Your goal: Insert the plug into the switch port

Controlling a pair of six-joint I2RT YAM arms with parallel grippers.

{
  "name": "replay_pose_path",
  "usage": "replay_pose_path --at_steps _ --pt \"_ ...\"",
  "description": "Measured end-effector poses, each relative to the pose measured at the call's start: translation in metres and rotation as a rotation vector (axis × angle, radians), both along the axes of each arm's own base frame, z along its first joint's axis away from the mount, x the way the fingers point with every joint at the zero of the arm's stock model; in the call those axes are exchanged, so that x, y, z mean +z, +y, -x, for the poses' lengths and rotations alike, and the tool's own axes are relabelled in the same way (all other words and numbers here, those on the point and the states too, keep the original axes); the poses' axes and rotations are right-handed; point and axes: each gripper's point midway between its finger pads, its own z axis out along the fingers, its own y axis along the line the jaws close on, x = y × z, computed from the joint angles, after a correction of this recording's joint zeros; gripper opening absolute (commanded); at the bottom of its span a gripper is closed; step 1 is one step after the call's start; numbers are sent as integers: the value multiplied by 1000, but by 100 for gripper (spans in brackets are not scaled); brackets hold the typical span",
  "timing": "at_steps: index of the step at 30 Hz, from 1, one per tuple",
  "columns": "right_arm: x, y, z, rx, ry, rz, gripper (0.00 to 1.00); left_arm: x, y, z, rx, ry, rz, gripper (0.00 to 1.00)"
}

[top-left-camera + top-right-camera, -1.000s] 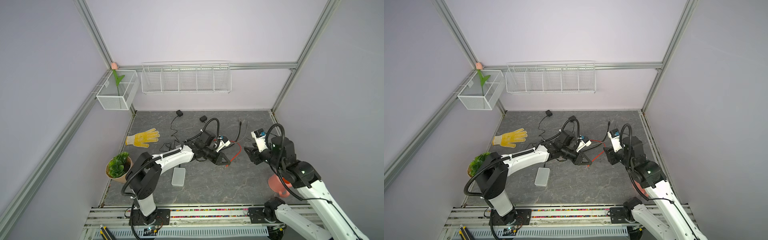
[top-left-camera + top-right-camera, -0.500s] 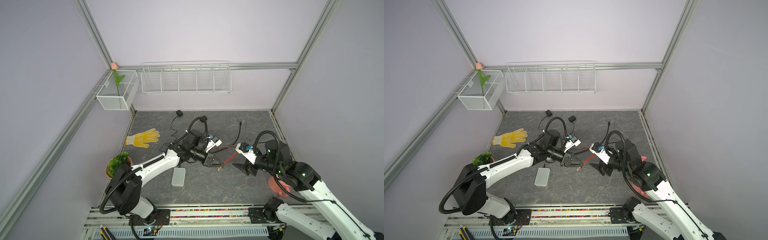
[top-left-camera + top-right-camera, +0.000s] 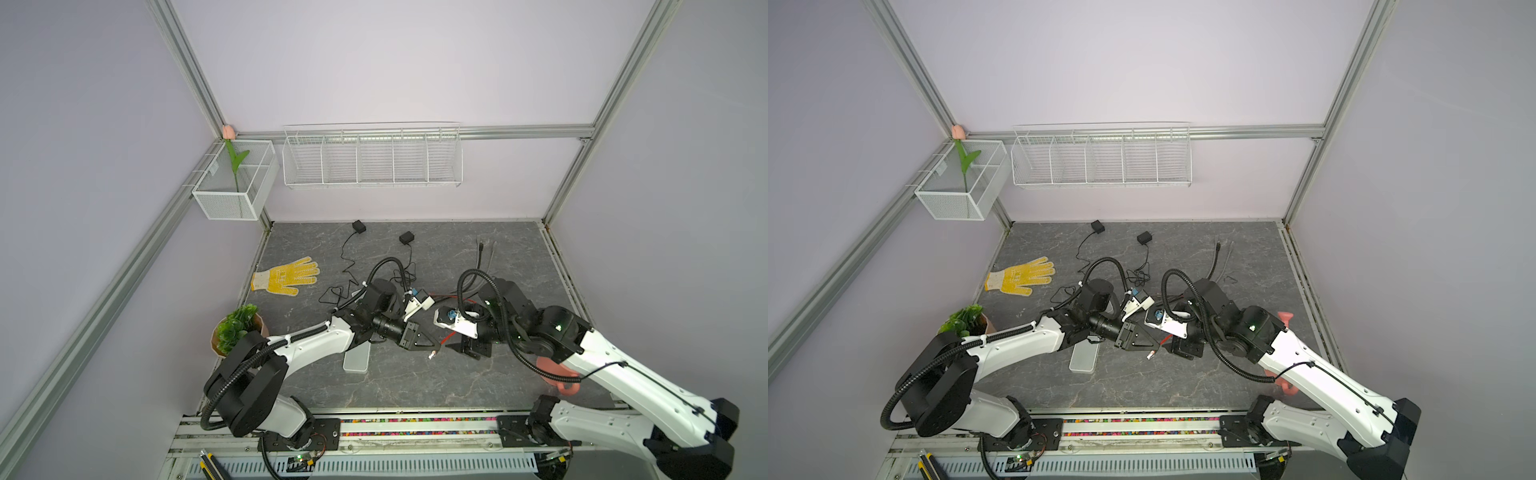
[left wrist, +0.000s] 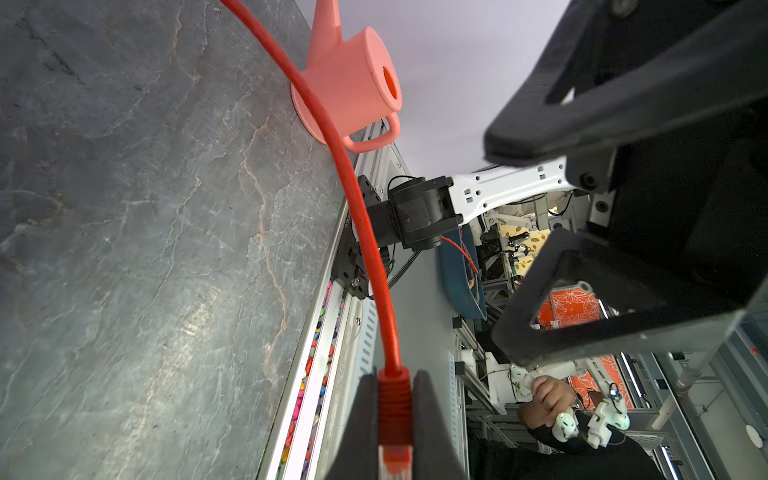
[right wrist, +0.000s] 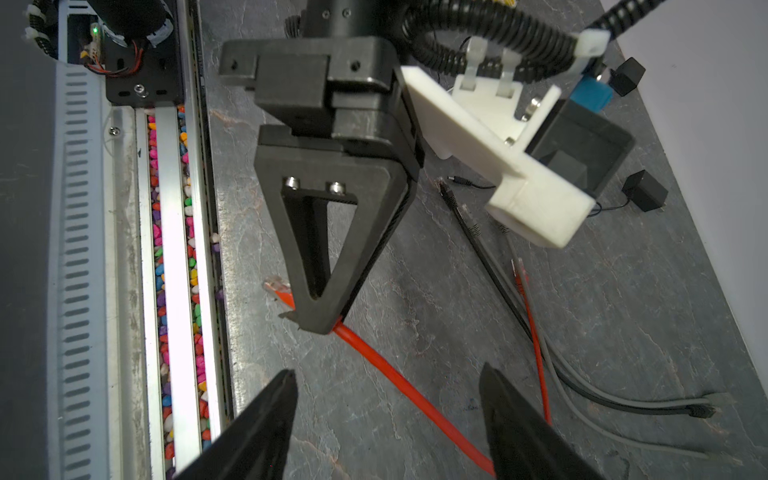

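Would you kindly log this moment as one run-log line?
left gripper: shut on red plug | right gripper: open, facing red cable

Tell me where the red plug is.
In a top view the red plug is centre scene, clamped in the left gripper, just left of the open right gripper.

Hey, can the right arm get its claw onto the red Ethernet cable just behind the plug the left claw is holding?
Probably yes. The right claw is open and points at the red Ethernet cable, which runs bare just ahead of it, behind the left claw, shut on the plug. Nothing lies between them.
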Motion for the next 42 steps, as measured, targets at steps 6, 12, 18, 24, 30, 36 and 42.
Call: replay_pose_path --at_steps 6,12,18,24,30,36,42 --pt "-15 7 3 40 33 58 63 10 4 5 -8 -23 33 1" --pt "-26 10 5 58 61 94 47 6 7 8 -3 -3 25 1" --pt "-31 13 8 77 78 107 43 6 9 10 5 8 33 2" --pt "-34 14 8 76 88 115 33 10 8 9 9 9 44 2" --pt "-41 13 10 73 114 139 16 9 9 7 21 15 39 32" --pt "-43 10 6 32 118 155 13 8 16 1 73 -14 6 55" --pt "-58 12 2 -42 184 180 10 32 45 -30 312 -245 -81 51"
